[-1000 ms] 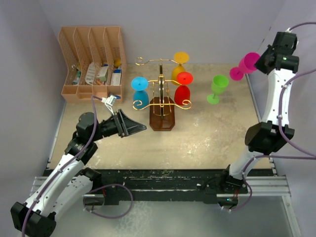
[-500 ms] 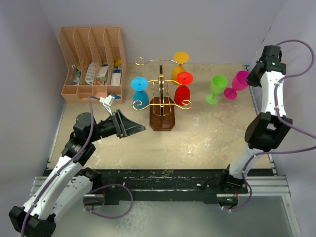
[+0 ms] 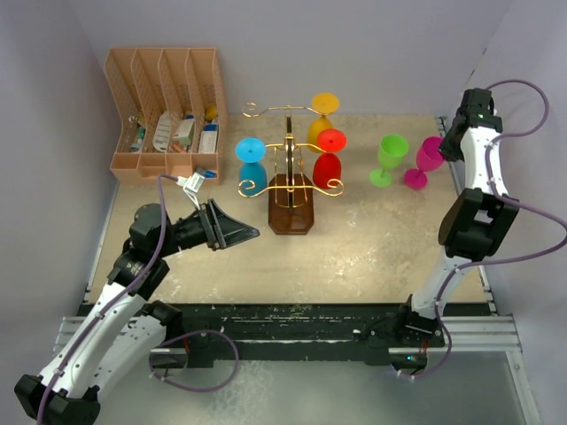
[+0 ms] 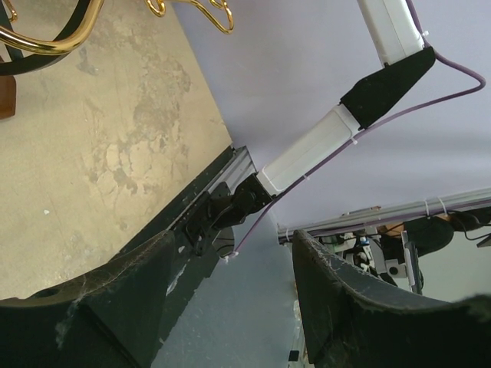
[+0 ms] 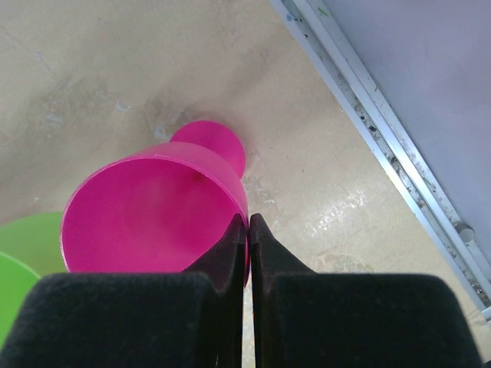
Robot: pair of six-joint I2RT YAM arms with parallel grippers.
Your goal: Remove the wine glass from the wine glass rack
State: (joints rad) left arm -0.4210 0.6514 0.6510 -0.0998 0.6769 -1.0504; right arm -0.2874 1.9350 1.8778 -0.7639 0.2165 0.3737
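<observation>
The gold wire wine glass rack (image 3: 291, 158) stands on its dark wooden base mid-table. Red (image 3: 329, 158), orange (image 3: 323, 117) and blue (image 3: 252, 165) wine glasses hang upside down from it. My right gripper (image 3: 441, 147) is shut on the rim of a magenta wine glass (image 3: 426, 159), upright beside a green glass (image 3: 390, 158) at the far right. Its foot is at the table; contact is unclear. In the right wrist view the gripper (image 5: 248, 219) pinches the magenta rim (image 5: 153, 207). My left gripper (image 3: 252, 230) is open and empty, left of the rack's base; in its own view (image 4: 232, 239) gold rack wire (image 4: 46, 40) shows at top left.
A tan slotted file organiser (image 3: 165, 115) with small items stands at the back left. The table's right edge rail (image 5: 383, 115) runs close to the magenta glass. The purple walls close in on the left, back and right.
My right arm has carried the magenta glass down and inward from high at the right, to table level beside the green glass. The left arm has hardly moved.
</observation>
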